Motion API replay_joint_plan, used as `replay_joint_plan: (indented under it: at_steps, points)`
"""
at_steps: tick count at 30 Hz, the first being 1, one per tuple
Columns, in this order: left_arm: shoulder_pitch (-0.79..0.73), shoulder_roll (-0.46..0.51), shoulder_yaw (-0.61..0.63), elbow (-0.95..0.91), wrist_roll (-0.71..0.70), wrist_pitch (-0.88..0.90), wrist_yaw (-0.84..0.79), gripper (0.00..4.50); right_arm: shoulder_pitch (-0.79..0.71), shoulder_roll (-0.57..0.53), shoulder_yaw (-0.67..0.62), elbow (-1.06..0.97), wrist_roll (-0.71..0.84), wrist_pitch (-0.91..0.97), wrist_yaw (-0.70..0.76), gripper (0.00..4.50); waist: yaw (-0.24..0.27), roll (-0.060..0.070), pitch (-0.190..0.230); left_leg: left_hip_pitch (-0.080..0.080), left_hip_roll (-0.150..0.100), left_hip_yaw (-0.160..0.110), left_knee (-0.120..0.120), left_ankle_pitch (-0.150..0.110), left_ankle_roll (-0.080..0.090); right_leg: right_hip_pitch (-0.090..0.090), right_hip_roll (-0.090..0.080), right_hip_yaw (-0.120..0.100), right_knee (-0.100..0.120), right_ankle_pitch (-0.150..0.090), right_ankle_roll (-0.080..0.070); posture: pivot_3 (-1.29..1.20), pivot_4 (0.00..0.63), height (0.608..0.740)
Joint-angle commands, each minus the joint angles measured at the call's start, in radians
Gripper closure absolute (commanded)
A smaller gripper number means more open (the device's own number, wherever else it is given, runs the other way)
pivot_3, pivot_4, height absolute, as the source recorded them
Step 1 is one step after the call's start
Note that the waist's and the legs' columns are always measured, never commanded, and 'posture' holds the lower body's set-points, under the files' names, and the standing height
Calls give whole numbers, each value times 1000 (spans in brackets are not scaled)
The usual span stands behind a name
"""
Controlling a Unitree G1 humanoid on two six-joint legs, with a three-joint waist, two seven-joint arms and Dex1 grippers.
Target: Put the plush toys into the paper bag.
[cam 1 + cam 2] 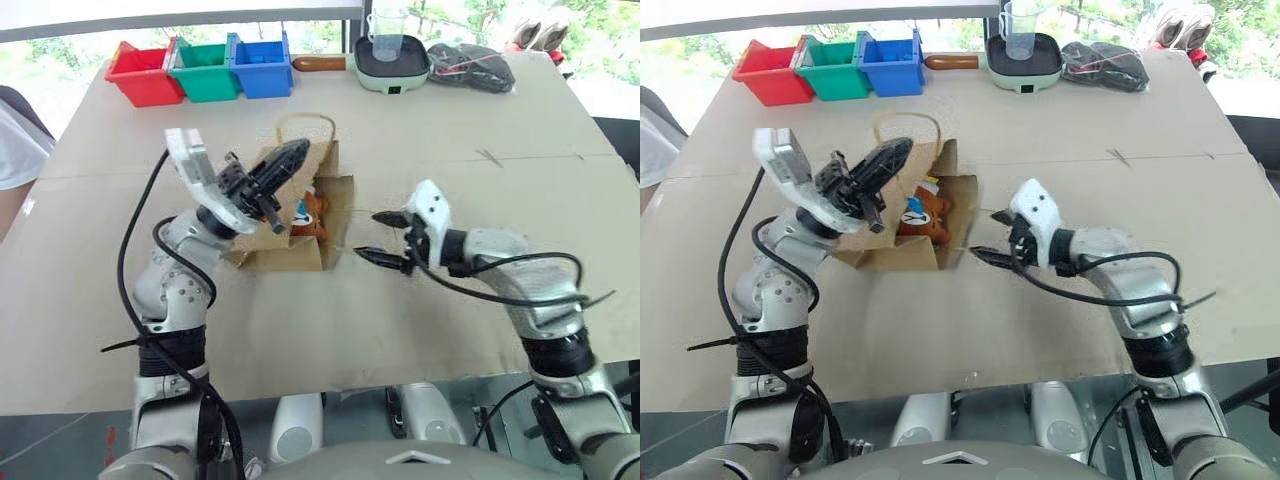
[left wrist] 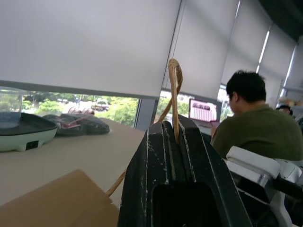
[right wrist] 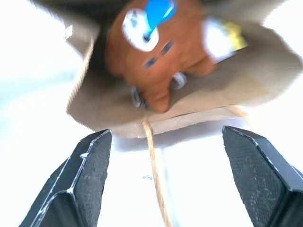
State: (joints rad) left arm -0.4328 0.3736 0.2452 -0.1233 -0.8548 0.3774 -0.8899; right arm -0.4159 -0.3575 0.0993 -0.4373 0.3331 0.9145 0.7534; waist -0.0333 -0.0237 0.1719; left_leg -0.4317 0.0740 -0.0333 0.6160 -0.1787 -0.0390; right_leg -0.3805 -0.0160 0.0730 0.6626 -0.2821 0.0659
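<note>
The brown paper bag (image 1: 285, 252) lies on its side on the table, its mouth facing my right gripper. My left gripper (image 1: 290, 156) is shut on one twisted handle (image 2: 174, 85) and holds that side of the bag lifted. Just inside the mouth sits the round brown plush toy (image 3: 156, 52), with its white face and a blue tag showing. The white plush toy with the yellow tuft (image 3: 222, 37) lies behind it, deeper in the bag. My right gripper (image 1: 370, 235) stands open just outside the mouth, with nothing between its fingers. The bag's other handle (image 3: 154, 165) trails on the table between them.
Red (image 1: 145, 75), green (image 1: 205, 70) and blue (image 1: 262, 65) bins line the far left edge. A pale green electric pan holding a measuring cup (image 1: 392, 58) and a dark pouch (image 1: 470, 65) sit at the far right. A person (image 2: 255, 127) sits beyond the table.
</note>
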Motion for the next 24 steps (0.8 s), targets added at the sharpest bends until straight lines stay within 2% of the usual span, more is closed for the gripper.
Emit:
replay_joint_plan:
  at_steps: [1,4,6,11,14,16,18,22,23,24]
  points:
    - [-34,7,36,0,-66,31,0,4500,16,12,-95,-82,63,150,-86,947,-2,0,0,0,0,0,0,0,0,0,0,0,0,0,0,0,150,740]
    - [-50,14,43,6,-86,50,-6,4500,23,103,-248,-88,124,371,-193,947,-3,0,0,0,0,0,0,0,0,0,0,0,0,0,0,0,150,740]
    - [-54,16,47,8,-92,58,-6,4500,31,136,-292,-93,152,446,-222,947,-4,0,0,0,0,0,0,0,0,0,0,0,0,0,0,0,150,740]
    - [-52,15,40,3,-100,70,-9,4500,1,243,-352,23,194,501,-275,947,-7,0,0,0,0,0,-1,0,0,0,0,0,0,0,0,0,150,740]
    - [-50,12,31,-4,-97,70,-14,4500,-70,312,-386,214,200,427,-300,947,-8,0,0,0,0,0,0,0,0,0,0,0,0,0,0,0,150,740]
    - [-48,10,29,-11,-97,69,-13,4500,-108,343,-417,290,211,373,-317,1454,-8,0,0,0,0,0,0,0,0,0,0,0,0,0,0,0,150,740]
    - [-42,14,35,-21,-102,72,-8,4500,-115,346,-415,298,228,328,-302,2223,-5,0,0,0,0,0,0,0,0,0,0,0,0,0,0,0,150,740]
    - [-29,15,53,-34,-110,71,14,4500,-93,353,-404,256,288,216,-252,4111,-4,0,0,-1,0,0,-2,0,0,0,0,0,-1,0,0,0,150,740]
    - [-26,14,56,-38,-114,72,20,4500,-84,352,-401,235,306,195,-240,4452,-4,0,0,-1,0,0,-2,0,0,0,0,0,-1,0,0,0,150,740]
    - [-26,13,61,-39,-120,74,28,4500,-79,353,-403,201,337,183,-229,4452,-5,0,0,-1,0,0,-2,0,0,0,0,0,-1,0,0,0,150,740]
